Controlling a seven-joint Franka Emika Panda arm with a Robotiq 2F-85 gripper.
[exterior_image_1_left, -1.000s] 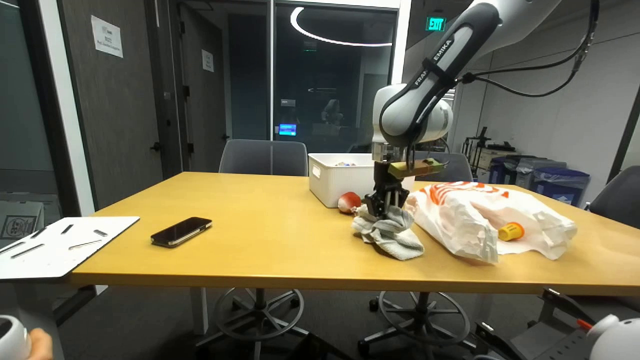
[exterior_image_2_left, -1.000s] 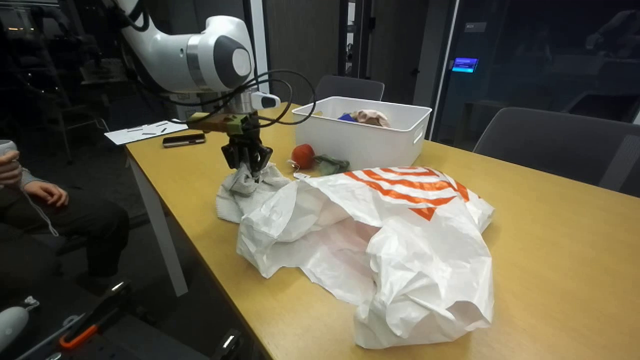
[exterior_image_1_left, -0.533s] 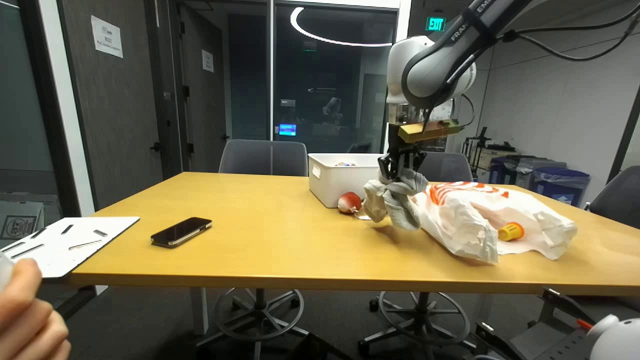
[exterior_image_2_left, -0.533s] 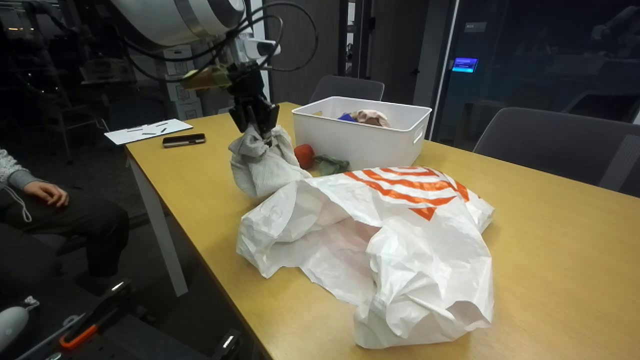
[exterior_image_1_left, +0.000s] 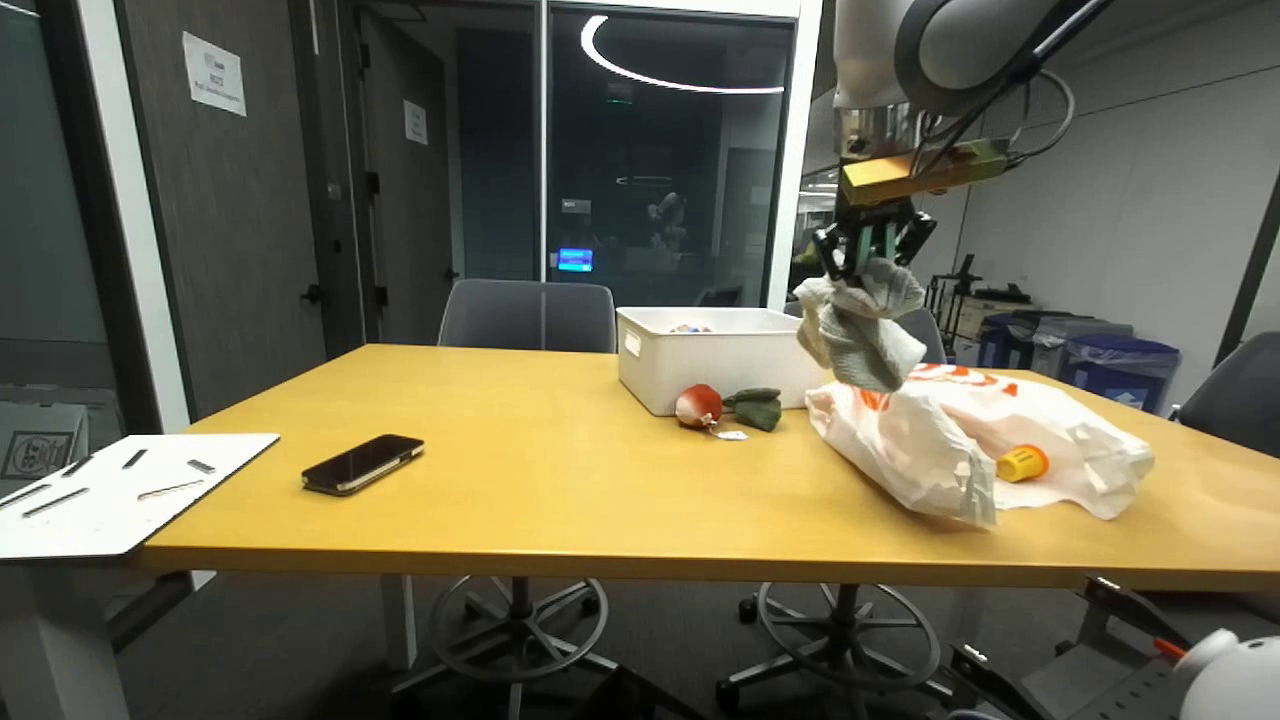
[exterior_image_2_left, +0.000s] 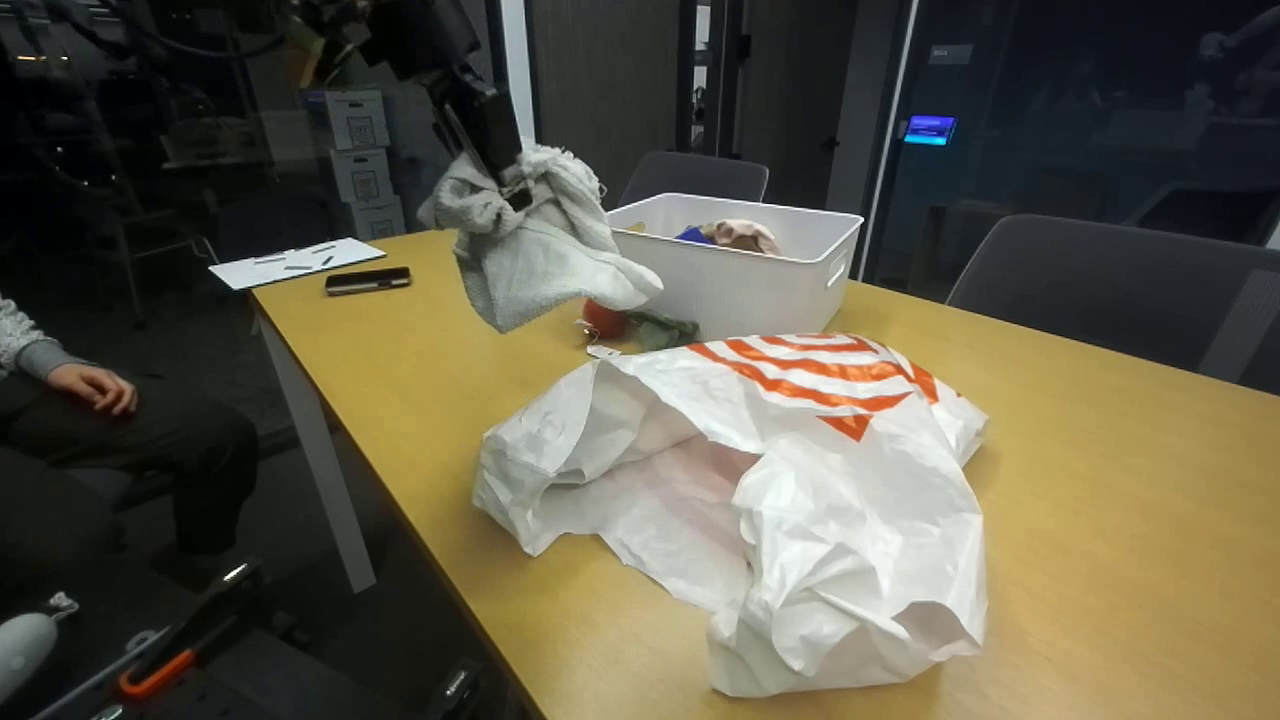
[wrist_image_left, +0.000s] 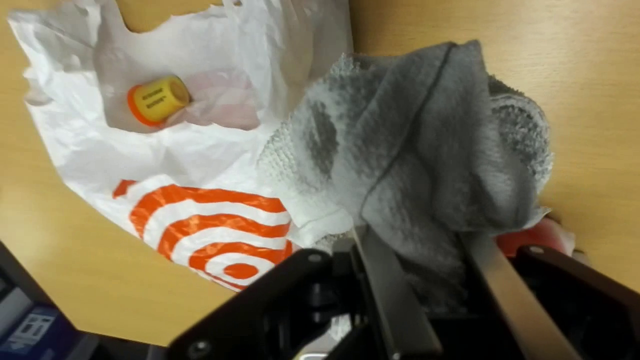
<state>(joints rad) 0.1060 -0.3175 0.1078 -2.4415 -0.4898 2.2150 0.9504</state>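
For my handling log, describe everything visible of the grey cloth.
The grey cloth looks like soft textile, with fuzzy patches and paler, finely textured areas. It is crumpled and pinched between the fingers of the gripper, its loose folds drooping. It hangs in the air above the table; only the gripper visibly touches it.

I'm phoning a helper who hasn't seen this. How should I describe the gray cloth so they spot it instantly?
Start at the yellow table, then find the large white bag with orange stripes lying on it. Look above the table for the black claw pinching a crumpled gray cloth. Unlike the bag, phone and box, which rest on the table, it hangs in the air.
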